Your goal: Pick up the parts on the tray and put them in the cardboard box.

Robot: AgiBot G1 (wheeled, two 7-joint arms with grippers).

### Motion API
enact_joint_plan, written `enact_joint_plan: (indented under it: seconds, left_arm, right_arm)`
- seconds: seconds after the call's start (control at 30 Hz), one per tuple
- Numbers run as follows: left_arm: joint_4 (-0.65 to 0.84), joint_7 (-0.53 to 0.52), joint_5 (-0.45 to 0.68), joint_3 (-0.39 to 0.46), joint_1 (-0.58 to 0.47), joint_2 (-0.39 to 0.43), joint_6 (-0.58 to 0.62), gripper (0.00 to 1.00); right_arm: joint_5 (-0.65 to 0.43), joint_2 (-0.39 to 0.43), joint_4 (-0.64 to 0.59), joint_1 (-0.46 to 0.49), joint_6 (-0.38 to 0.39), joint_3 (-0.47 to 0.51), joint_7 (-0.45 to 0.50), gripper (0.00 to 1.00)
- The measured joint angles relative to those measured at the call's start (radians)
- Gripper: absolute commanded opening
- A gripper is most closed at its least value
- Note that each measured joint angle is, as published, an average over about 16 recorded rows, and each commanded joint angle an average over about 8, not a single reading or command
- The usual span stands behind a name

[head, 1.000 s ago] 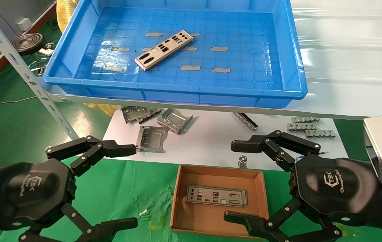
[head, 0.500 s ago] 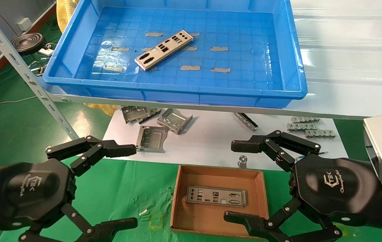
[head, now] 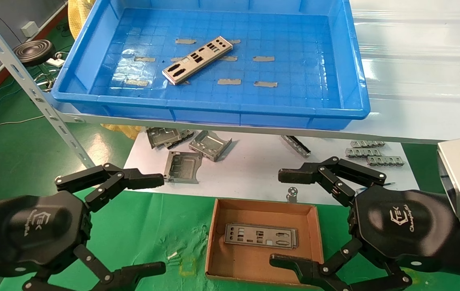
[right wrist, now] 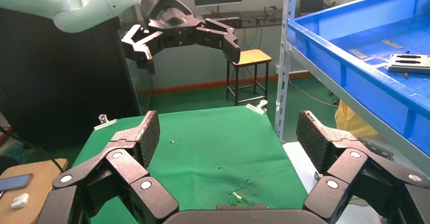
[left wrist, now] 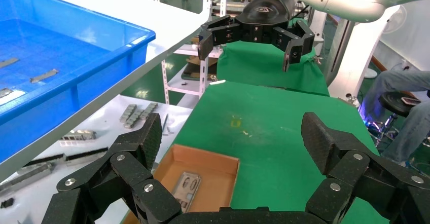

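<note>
Hovering wide open, empty: left gripper (head: 155,222), right gripper (head: 280,218) | brackets (head: 209,144) beyond cardboard box (head: 214,226)

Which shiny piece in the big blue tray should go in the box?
Look in the blue tray on the shelf. Left of its middle lies a long silver plate, slanted. Unlike the small plain grey strips around it, it is bigger and punched with holes.

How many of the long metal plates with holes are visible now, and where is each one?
2. One plate lies diagonally on the floor of the blue tray. The other plate lies flat inside the cardboard box. Neither gripper holds one.
</note>
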Motion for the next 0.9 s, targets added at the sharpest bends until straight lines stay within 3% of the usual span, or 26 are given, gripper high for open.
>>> enact_joint_plan:
  seconds: [0.9]
  left_arm:
    - [0.0, 0.0, 0.0, 0.0, 0.0, 0.0, 0.0, 1.0]
  right_arm:
    - [0.0, 0.0, 0.0, 0.0, 0.0, 0.0, 0.0, 1.0]
